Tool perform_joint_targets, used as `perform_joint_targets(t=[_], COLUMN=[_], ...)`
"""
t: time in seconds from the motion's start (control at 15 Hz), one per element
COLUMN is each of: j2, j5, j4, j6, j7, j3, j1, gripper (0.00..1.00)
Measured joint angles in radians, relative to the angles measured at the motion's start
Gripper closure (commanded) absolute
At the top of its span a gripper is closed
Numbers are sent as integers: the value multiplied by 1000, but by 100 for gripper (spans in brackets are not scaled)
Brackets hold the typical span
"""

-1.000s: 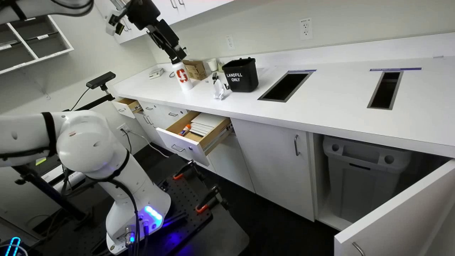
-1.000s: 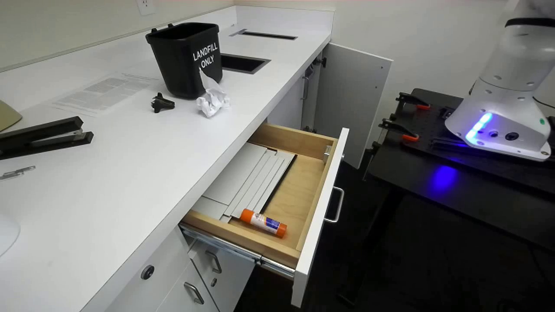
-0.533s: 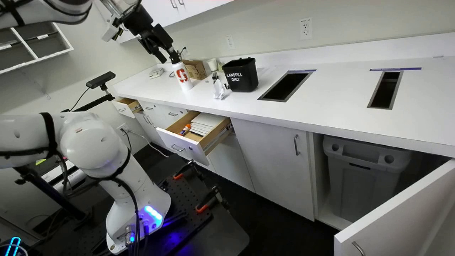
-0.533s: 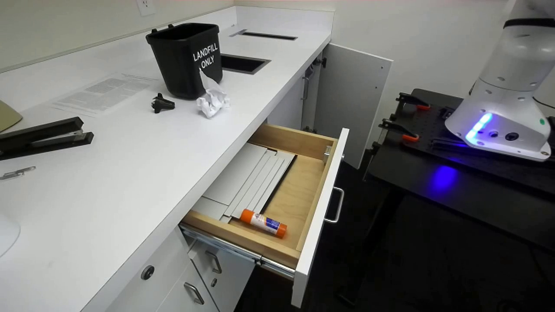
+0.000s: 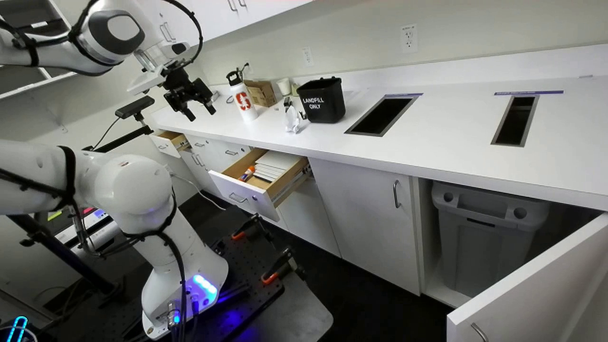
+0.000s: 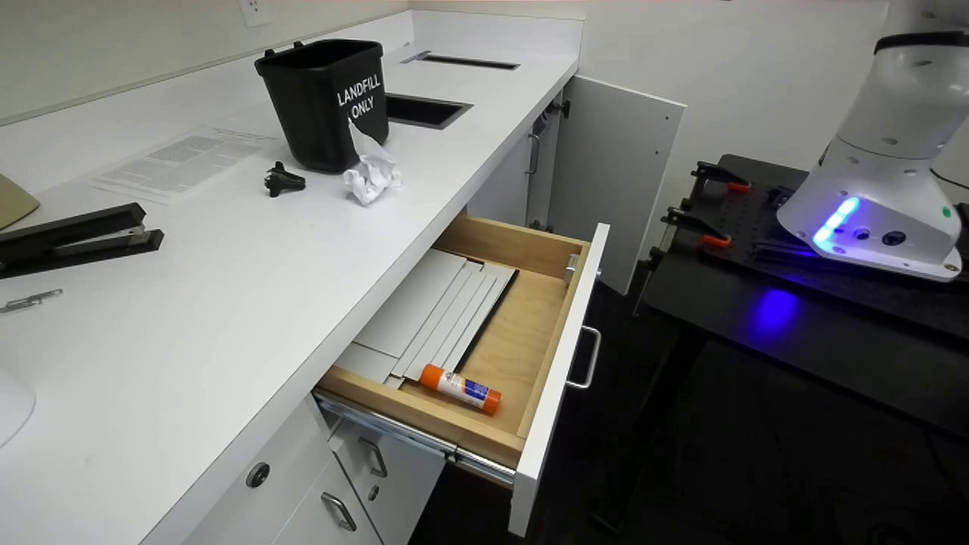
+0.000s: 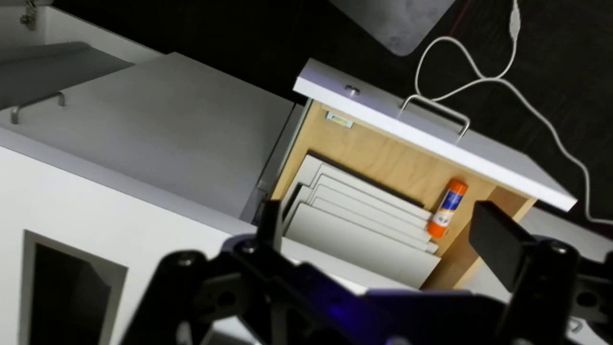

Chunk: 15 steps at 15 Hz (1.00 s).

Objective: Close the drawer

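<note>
The drawer [image 5: 244, 192] is pulled out below the counter, with a white front, metal handle and light wooden box. It also shows in an exterior view [image 6: 530, 322] and in the wrist view [image 7: 383, 148]. Flat pale boards [image 6: 439, 303] and an orange glue stick [image 6: 460, 387] lie in it. My gripper [image 5: 201, 113] is open and empty, fingers pointing down, raised in the air and apart from the drawer. In the wrist view the gripper's [image 7: 377, 208] spread fingers frame part of the drawer, which lies below. The gripper is out of frame in an exterior view showing the arm base [image 6: 878, 204].
A white bottle [image 5: 243, 100], a black bin [image 5: 324, 100] and crumpled paper [image 5: 292, 118] stand on the counter [image 5: 441, 128]. A stapler [image 6: 76, 236] lies there too. A farther drawer [image 5: 166, 142] is partly out. A cabinet door [image 5: 536, 285] stands open. A black table [image 6: 727, 303] faces the drawer.
My gripper has moved left and lower in an exterior view, off the line of sight to the bottle, and has turned so both fingers show apart. The drawer has not moved.
</note>
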Motion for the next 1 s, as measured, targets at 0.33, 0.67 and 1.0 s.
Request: perform_joint_targets(t=[0.33,0.67,1.0], j2=[50,48,121], j5=[8,8,-19], j4=[-15,-15,-14], j6=[6,6,54], j7=[-17,-17,-90], j3=[29,25,89], j1=[81,77,106], gripper=[0,0,0])
